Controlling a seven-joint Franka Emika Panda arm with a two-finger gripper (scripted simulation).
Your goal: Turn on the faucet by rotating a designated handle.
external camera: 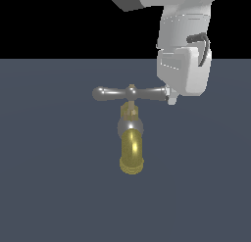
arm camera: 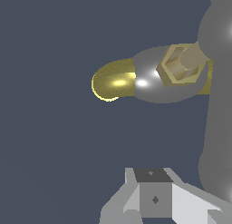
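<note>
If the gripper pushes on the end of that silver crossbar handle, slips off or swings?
The handle is probably rigid: a slim metal-looking bar. Its glossy, rounded ends may let the gripper slide off. Centred on the brass stem, it should pivot rather than tip, while the faucet stays put.

The handle (arm camera: 216, 105) runs off the wrist view's edge, both ends cut. In the exterior view the gripper (external camera: 171, 98) hides the handle's right tip. Its fingers are too hidden to tell whether they are parted.

Exterior faces faucet (external camera: 130, 138) frontally; wrist looks down, seemingly close, sharing it.
</note>
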